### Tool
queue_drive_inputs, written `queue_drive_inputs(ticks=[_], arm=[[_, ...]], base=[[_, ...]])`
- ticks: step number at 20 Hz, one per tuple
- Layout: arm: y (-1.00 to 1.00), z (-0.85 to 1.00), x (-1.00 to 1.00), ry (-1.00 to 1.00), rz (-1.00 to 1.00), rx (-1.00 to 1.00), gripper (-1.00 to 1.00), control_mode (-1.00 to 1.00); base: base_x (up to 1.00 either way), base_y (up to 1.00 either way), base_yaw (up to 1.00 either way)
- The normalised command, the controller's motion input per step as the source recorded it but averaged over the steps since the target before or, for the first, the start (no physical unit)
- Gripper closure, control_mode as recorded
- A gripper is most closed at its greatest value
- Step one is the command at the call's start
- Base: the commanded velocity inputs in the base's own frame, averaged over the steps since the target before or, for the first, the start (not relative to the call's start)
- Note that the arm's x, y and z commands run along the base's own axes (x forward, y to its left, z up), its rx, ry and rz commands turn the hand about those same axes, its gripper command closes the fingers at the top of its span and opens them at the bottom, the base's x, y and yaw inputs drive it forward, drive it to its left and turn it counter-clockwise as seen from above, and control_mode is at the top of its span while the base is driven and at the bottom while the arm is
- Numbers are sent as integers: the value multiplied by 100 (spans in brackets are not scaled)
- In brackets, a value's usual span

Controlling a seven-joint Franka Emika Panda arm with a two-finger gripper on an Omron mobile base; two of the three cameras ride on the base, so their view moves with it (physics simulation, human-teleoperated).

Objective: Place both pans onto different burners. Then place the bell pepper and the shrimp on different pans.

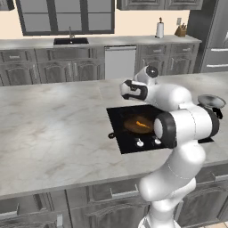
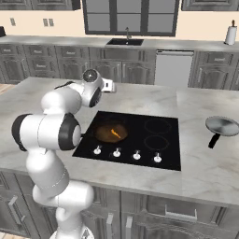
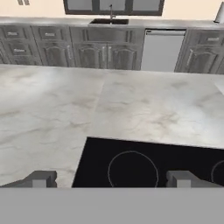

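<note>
While the skillet [image 1: 137,125] sits empty on a burner, steel pan [image 1: 211,101] waits off-cooktop | right base: steel pan [image 2: 222,126] on counter, long reach risks clipping knobs [image 2: 127,153] | hand: gripper [image 3: 113,178] wide open, empty, above cooktop [image 3: 131,168]

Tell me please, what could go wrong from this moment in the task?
1. The steel pan sits on the counter right of the cooktop, off any burner; it lies far out, so reaching its black handle may be awkward.
2. The skillet holds no food yet; placing both the shrimp and the bell pepper there would break the rule.
3. The open gripper hovers over an empty burner, holding nothing.
</note>
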Motion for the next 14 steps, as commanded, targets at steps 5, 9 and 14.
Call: queue_drive_inputs(ticks=[5,9,14], arm=[[-6,0,0,21,0,1,-100,-100],[0,22,-1,14,0,-3,-100,-100],[-1,28,-11,5,1,0,-100,-100]], base=[[0,0,0],[0,0,0],[0,0,0]])
